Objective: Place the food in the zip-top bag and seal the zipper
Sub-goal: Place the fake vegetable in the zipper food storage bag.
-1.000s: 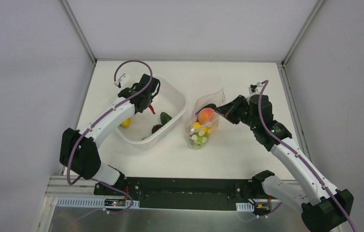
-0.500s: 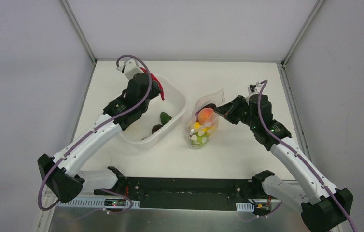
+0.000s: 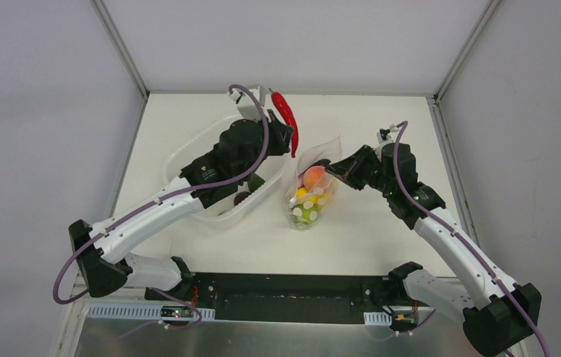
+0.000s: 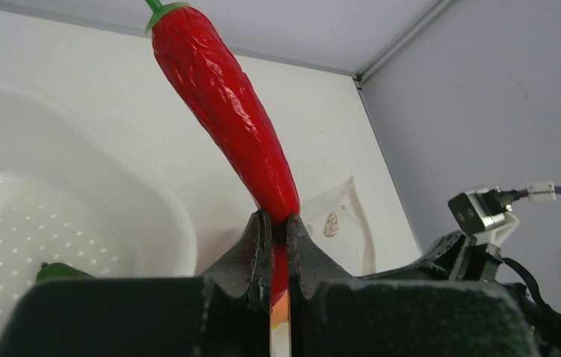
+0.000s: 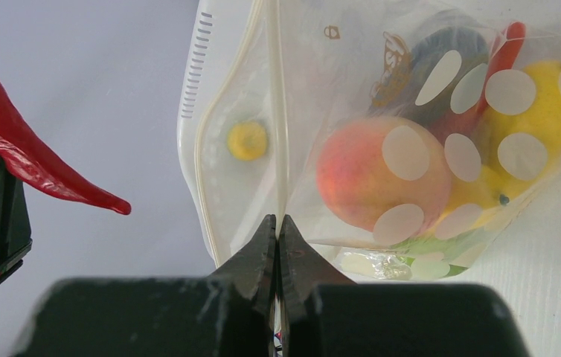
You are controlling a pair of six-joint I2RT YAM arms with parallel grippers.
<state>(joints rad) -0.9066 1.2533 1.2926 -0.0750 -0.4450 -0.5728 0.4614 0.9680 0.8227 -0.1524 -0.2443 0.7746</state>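
A red chili pepper [image 3: 286,119] [image 4: 225,111] hangs in the air, green stem up, with my left gripper [image 3: 290,143] [image 4: 277,223] shut on its lower end. It sits just left of and above the zip-top bag's open mouth. The clear dotted zip-top bag [image 3: 311,190] [image 5: 441,149] lies on the table holding food: a peach [image 5: 382,175], a yellow piece [image 5: 545,119], a dark piece [image 5: 441,59] and a green piece [image 3: 306,214]. My right gripper [image 3: 335,169] [image 5: 277,223] is shut on the bag's rim by the zipper [image 5: 274,111], holding the mouth up.
The white tub [image 3: 261,199] [image 4: 77,186] stands left of the bag, under my left arm. A green piece [image 3: 255,181] and a dark piece [image 3: 242,198] lie in it. A yellow piece [image 5: 248,140] shows through the bag's film. Grey walls close the table's back and sides.
My left arm has lifted the red pepper out of the tub and swung it right, up to the bag's mouth. The right gripper and bag have barely moved.
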